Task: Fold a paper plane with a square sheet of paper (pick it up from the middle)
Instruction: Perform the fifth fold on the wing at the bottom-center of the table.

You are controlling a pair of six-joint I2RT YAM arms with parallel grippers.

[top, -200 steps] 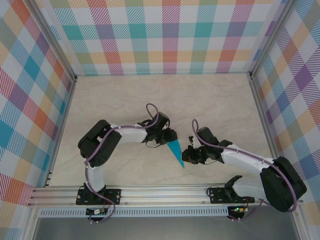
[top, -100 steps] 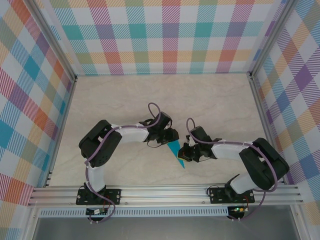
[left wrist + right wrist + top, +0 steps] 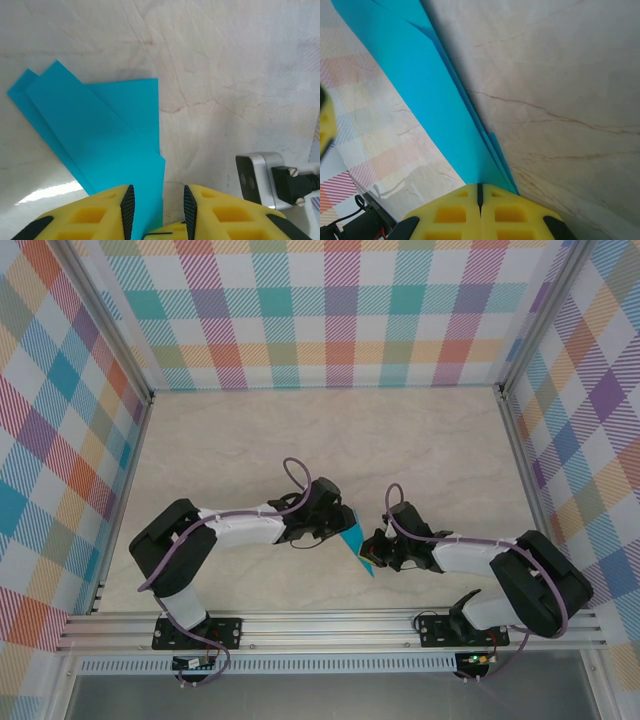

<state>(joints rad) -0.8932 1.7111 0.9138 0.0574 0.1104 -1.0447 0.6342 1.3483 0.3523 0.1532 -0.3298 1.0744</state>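
One paper plane (image 3: 354, 539), a narrow teal dart, sits at the near middle of the marbled table (image 3: 240, 440). Its long axis runs far to near, with the tip toward the arm bases. Two grippers flank it. The left gripper (image 3: 156, 209) has its jaws apart, straddling the wide end. The right gripper (image 3: 480, 194) has its fingers pressed together, pinching paper near the point. Three plaid walls (image 3: 330, 310) surround the table.

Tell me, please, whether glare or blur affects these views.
Left wrist view: a white glare patch on the pale marble-look table beside the folded teal-blue paper, whose edges are sharp. Right wrist view: a plaid reflection tints the table; a yellow blur sits at the left edge. Top external view: even light, no glare.
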